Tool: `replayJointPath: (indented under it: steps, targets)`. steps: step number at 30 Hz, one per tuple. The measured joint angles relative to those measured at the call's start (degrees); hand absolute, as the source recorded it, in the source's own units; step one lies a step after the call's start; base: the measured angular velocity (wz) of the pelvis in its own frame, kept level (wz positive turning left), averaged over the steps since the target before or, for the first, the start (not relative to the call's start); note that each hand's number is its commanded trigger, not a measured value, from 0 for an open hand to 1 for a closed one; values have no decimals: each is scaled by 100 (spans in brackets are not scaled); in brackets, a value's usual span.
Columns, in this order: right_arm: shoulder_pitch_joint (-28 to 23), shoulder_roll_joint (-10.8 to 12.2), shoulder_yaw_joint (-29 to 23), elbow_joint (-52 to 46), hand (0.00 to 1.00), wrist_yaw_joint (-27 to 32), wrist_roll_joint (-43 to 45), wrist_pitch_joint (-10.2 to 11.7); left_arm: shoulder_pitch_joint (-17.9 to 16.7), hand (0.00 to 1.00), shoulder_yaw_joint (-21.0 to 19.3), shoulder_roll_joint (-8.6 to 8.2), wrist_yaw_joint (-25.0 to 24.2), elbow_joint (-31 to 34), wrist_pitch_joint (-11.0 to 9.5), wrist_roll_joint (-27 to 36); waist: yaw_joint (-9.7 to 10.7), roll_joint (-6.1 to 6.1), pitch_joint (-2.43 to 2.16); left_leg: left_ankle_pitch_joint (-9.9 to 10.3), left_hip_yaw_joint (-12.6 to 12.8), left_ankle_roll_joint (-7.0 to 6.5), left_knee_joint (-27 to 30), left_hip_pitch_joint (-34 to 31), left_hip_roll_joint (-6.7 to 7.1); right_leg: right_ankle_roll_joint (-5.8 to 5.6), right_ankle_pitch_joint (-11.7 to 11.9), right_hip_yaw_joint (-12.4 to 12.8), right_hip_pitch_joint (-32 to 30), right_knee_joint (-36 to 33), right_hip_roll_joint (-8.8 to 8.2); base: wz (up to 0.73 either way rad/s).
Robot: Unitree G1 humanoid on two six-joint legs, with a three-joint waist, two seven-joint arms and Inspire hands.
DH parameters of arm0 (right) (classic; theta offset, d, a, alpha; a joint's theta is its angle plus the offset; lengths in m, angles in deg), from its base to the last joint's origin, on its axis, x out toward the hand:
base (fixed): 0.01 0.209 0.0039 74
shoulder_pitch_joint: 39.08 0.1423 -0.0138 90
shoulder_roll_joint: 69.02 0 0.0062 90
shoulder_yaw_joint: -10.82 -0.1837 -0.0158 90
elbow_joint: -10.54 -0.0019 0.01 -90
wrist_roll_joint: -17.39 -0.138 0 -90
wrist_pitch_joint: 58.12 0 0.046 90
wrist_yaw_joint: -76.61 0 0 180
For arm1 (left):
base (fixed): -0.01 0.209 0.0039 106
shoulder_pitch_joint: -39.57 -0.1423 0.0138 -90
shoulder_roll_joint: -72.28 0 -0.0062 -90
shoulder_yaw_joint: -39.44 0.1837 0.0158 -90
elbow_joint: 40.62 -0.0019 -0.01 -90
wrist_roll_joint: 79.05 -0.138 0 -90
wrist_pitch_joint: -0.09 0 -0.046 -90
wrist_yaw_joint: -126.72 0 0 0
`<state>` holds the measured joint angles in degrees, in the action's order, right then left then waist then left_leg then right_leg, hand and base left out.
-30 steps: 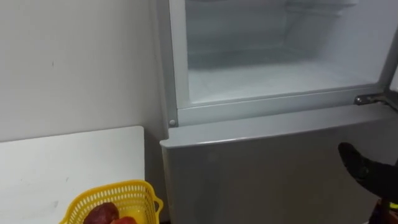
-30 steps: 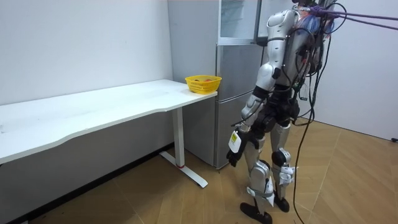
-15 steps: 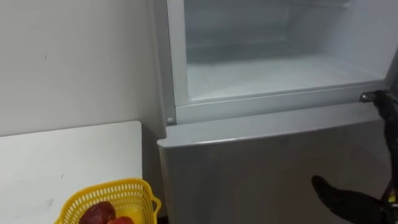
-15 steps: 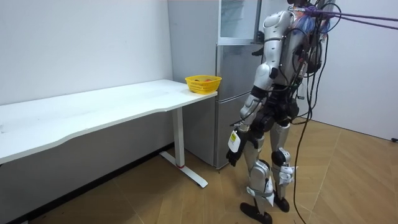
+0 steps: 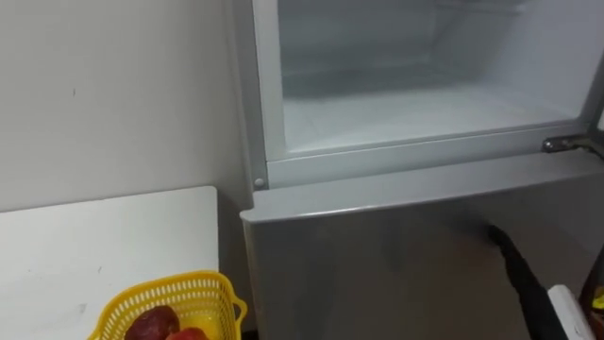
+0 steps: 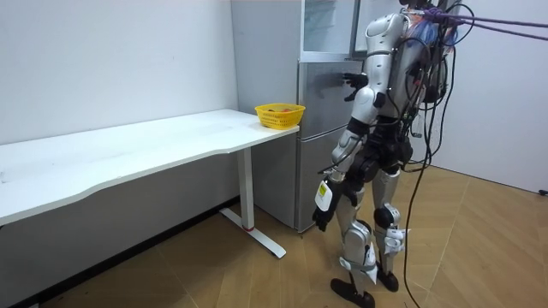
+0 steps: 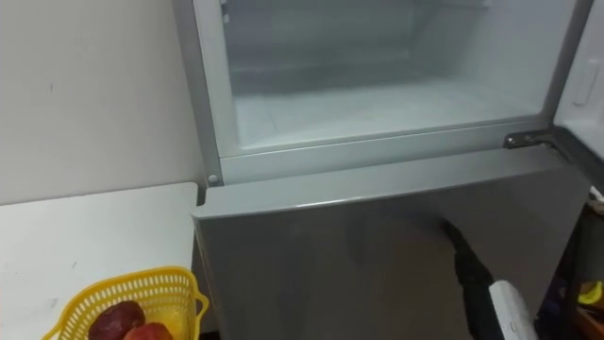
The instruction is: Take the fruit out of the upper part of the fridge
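Note:
The fridge's upper compartment stands open, and its white floor looks bare from here. Its door is swung out to the right. My right hand rises from the lower right in front of the shut grey lower door, fingers straight and holding nothing. In the room view I stand facing the fridge, with that right hand stretched toward it. My left hand hangs by my thigh.
A yellow basket with a dark red fruit and a brighter red one sits at the near corner of the white table, left of the fridge. A metal hinge juts out at the compartment's lower right corner.
My right hand dropped from the level of the upper compartment's edge to in front of the lower door, and its fingers now point up and left. The basket has not moved.

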<state>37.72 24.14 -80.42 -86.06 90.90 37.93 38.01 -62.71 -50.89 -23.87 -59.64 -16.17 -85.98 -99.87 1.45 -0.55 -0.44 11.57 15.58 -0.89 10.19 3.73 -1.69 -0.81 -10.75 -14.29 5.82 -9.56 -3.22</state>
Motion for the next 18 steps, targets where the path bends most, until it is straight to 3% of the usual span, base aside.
replayJointPath:
  steps: [5,18]
  targets:
    - [-238,94,12,327,0,-10,-24,-108,-16,0,-5,-2,6,172,86,2,-7,-40,-12,2,-5,-2,-3,-1,-1,0,0,5,-4,-8,-13,0]
    - [-601,183,221,2661,0,70,-98,-241,-127,0,16,-14,72,294,94,113,-7,5,4,2,-10,-4,-35,91,25,-19,-25,8,72,27,-10,1]
